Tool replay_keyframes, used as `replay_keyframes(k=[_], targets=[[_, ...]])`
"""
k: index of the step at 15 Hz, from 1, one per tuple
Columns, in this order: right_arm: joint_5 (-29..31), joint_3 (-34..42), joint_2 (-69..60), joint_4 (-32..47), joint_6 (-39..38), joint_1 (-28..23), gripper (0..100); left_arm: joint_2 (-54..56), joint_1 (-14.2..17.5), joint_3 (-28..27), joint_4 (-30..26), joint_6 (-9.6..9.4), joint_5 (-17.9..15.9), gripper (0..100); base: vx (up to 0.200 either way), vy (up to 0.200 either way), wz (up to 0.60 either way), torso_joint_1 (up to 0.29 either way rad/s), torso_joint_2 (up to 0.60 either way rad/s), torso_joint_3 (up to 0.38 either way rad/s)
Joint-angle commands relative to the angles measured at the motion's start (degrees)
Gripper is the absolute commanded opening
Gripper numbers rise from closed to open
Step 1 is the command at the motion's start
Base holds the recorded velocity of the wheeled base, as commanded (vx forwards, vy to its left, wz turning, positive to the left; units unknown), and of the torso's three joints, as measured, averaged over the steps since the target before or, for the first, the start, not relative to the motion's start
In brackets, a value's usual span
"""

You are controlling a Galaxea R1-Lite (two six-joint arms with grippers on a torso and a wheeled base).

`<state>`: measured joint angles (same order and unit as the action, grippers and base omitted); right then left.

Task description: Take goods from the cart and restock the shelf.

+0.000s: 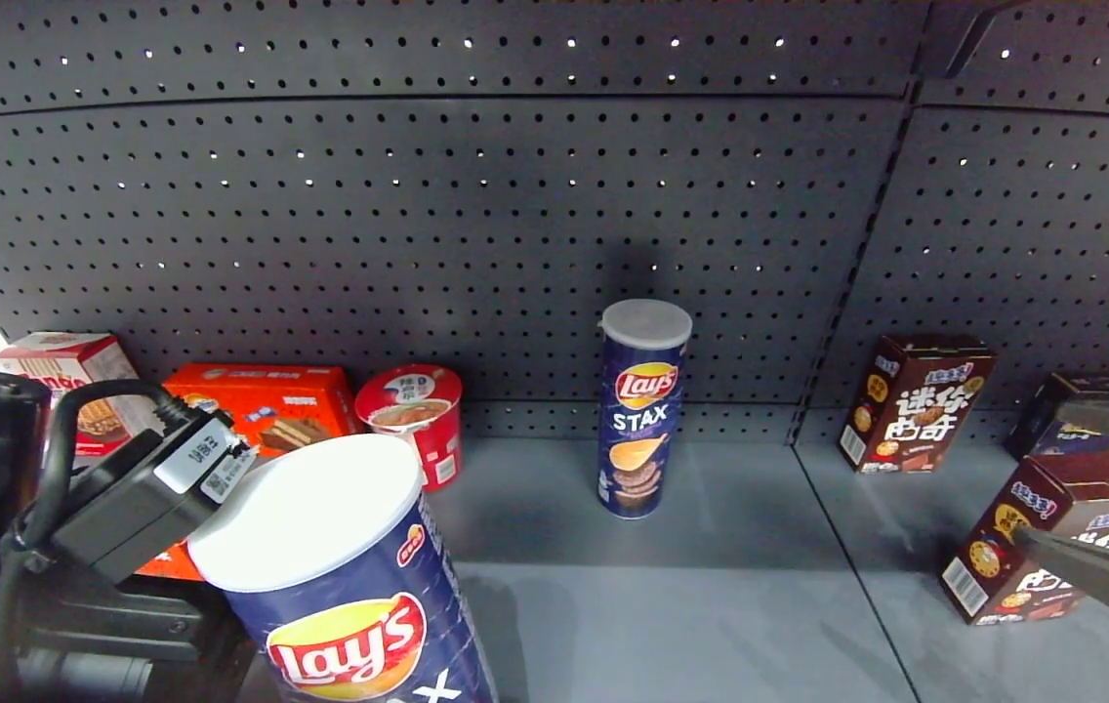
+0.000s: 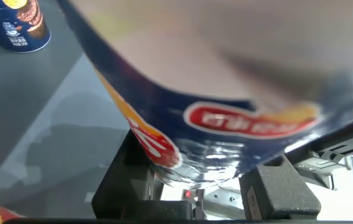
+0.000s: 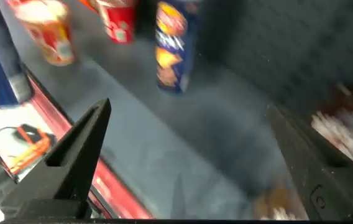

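Note:
A blue chips can with a white lid point(image 1: 340, 576) is at the lower left, tilted over the front of the grey shelf point(image 1: 672, 605). My left gripper point(image 2: 204, 186) is shut on it. A second, identical can point(image 1: 644, 410) stands upright at the middle back of the shelf, and it also shows in the wrist views point(image 2: 15, 25) point(image 3: 173, 46). My right gripper point(image 1: 1038, 472) is at the right edge over the shelf, open point(image 3: 189, 112) with nothing between its fingers.
Left of the standing can are a red noodle cup point(image 1: 415, 420), an orange biscuit box point(image 1: 266, 405) and a white-and-red box point(image 1: 76, 376). Brown snack boxes point(image 1: 916, 400) point(image 1: 1052, 547) occupy the right bay. Bare shelf floor lies between the two cans. Dark pegboard backs the shelf.

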<state>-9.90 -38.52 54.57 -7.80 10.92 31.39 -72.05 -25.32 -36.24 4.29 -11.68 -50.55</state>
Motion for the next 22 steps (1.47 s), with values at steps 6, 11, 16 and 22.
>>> replay_keyframes(k=[6,11,16,22], targets=[[-3.90,-8.32,20.41,-4.41,-0.02,4.56,100,-0.02,0.01,0.30,0.10,-0.01,-0.07,0,0.000,0.000,0.00,0.000,0.00,0.000],[-7.50,-8.59,26.73,-10.92,2.35,4.12,100,0.33,0.18,0.73,0.02,-0.01,-0.07,0,0.000,0.000,0.00,0.000,0.00,0.000],[-15.24,-9.03,32.01,-16.02,4.55,1.92,100,1.38,0.36,1.79,0.02,0.08,-0.16,0,0.000,0.000,0.00,0.000,0.00,0.000],[-21.30,-14.74,39.21,-16.63,6.74,-3.00,100,2.00,0.36,1.88,0.02,0.16,-0.25,0,0.000,0.000,0.00,0.000,0.00,0.000]])
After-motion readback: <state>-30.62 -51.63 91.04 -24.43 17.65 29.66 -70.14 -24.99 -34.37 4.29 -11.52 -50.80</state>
